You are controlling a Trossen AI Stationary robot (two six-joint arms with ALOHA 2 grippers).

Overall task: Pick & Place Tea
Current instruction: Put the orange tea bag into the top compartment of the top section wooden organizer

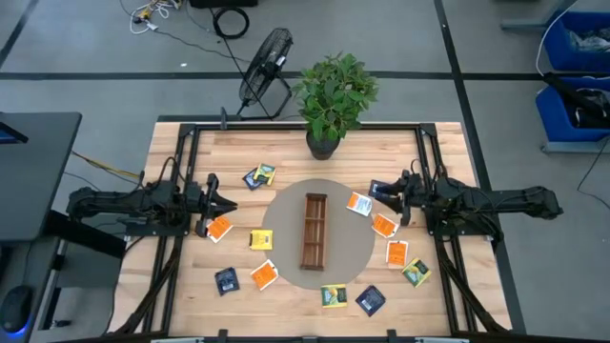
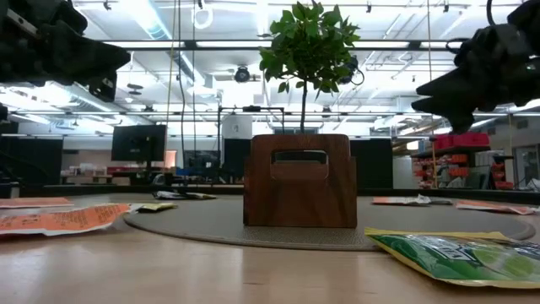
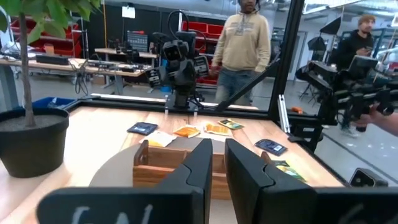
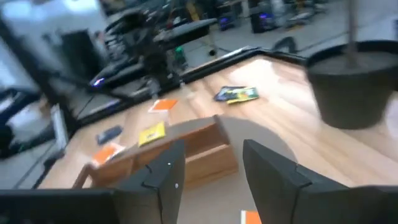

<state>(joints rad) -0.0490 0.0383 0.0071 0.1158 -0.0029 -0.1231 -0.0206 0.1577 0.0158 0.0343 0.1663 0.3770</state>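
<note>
Left pincer [image 1: 227, 207]: raised above the tabletop [image 1: 172, 286], fingers nearly together, nothing held.
Right pincer [image 1: 375, 190]: raised, fingers parted, nothing held.
Tea [image 1: 219, 229]: sachets are scattered flat around the wooden tray [image 1: 314, 232]; none seen inside it.
Risk: a thin flat sachet could be pushed aside or slip out.
</note>
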